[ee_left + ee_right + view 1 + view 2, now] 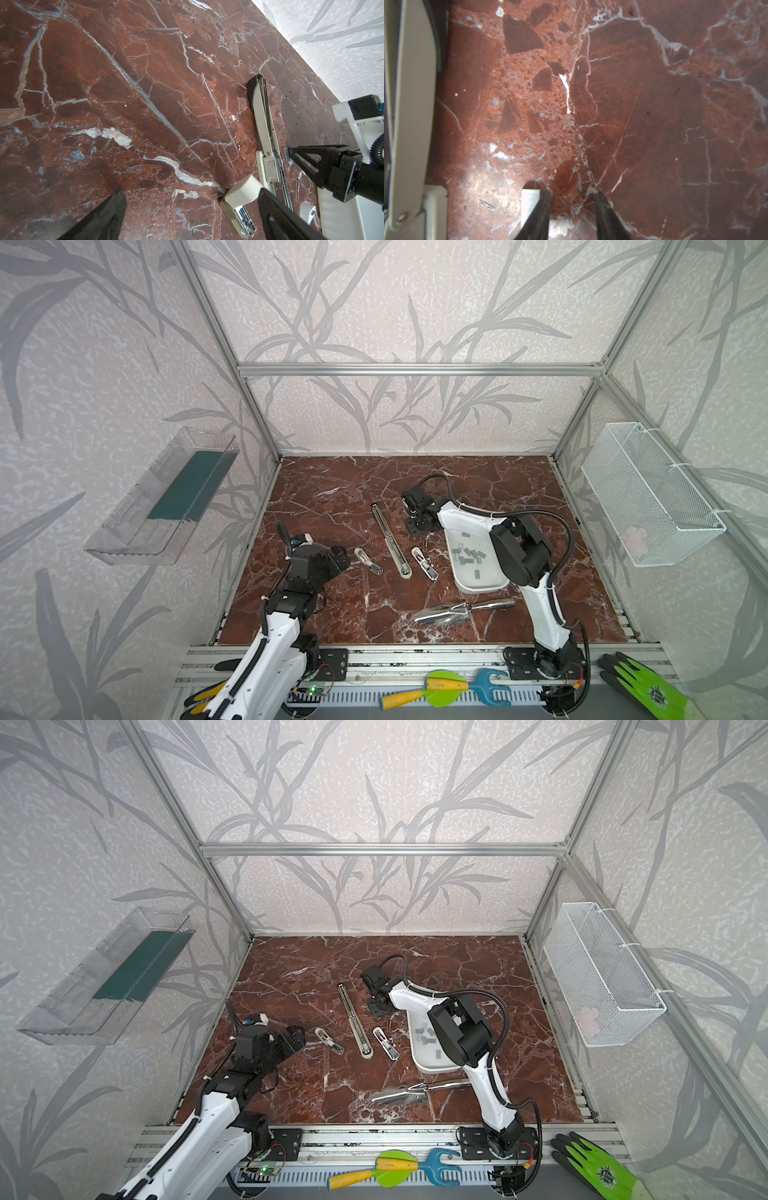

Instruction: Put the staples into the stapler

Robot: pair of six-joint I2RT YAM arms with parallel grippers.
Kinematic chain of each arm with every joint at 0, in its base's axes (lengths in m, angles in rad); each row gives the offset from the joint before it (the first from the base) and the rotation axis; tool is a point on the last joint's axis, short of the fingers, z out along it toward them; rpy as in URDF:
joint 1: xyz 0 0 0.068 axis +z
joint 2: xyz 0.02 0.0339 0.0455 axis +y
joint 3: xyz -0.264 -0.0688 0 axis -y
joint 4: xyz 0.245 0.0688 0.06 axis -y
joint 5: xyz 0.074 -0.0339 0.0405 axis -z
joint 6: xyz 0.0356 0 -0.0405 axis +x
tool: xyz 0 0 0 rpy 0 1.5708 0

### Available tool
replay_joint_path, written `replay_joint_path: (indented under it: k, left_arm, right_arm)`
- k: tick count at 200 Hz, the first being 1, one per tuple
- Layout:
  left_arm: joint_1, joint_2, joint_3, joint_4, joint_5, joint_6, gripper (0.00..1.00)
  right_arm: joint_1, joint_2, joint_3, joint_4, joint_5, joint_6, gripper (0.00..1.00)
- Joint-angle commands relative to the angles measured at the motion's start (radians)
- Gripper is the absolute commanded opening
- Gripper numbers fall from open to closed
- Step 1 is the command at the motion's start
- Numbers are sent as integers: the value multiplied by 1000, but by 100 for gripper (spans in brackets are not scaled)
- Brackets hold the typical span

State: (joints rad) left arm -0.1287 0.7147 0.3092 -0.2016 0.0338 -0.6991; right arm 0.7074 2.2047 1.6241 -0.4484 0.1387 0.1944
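Between long stapler (390, 540) and staples (469, 553): small stapler (424, 563), tray (482, 583) rim.

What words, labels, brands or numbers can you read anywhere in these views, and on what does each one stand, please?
No text is readable in any view.
Round dark emblem on the green glove at the front right edge, seen in both top views: too small to read.
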Motion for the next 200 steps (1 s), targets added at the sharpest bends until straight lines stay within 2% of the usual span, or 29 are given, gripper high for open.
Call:
replay_joint_path:
  k: [1,39,122,200]
  left_arm:
    - [5,-8,-13,8,3,5,99]
    - [6,-9,-14,7,2,4,99]
    - [7,-11,-14,10,7,4,99]
    - [7,-15,-17,8,10,4,99]
  right_arm:
    - [1,-73,13,-15,6,28,35]
    - [15,-111,-16,24,-58,64,35]
    - [36,16,97,-87,-91,102,36]
    - [44,65,155,-162,-26,104,36]
